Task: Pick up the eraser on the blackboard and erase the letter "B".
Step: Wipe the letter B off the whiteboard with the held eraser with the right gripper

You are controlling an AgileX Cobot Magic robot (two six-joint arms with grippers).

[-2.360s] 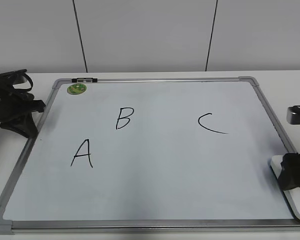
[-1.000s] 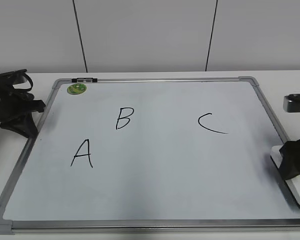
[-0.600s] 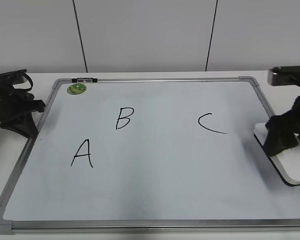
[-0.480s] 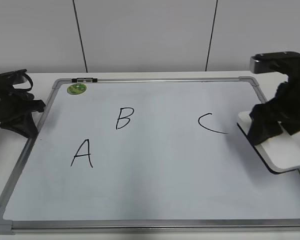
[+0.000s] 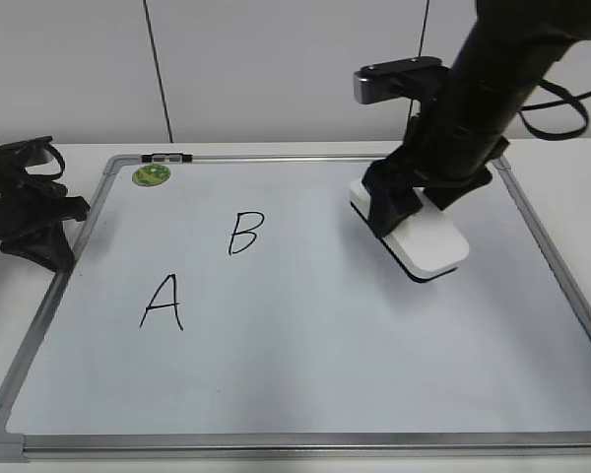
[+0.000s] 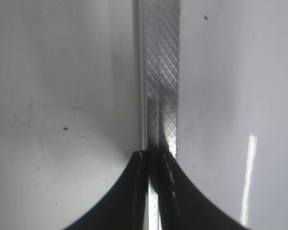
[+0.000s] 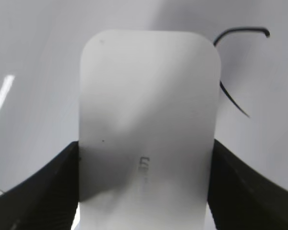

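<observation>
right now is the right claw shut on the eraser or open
Shut on it: the right claw clamps both sides of the eraser.

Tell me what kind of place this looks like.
Probably a lab or office test bench: a whiteboard with marker letters lies flat on a white table, a plain panelled wall stands behind, and two robot arms work at it.

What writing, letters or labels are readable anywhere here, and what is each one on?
"A": black marker on the whiteboard, lower left.
"B": black marker on the whiteboard, above and right of the A.
Part of a curved black stroke beside the eraser in the right wrist view: not readable as a letter.
Grey lettering on the eraser: too blurred.
Green magnet's print: too small.
</observation>
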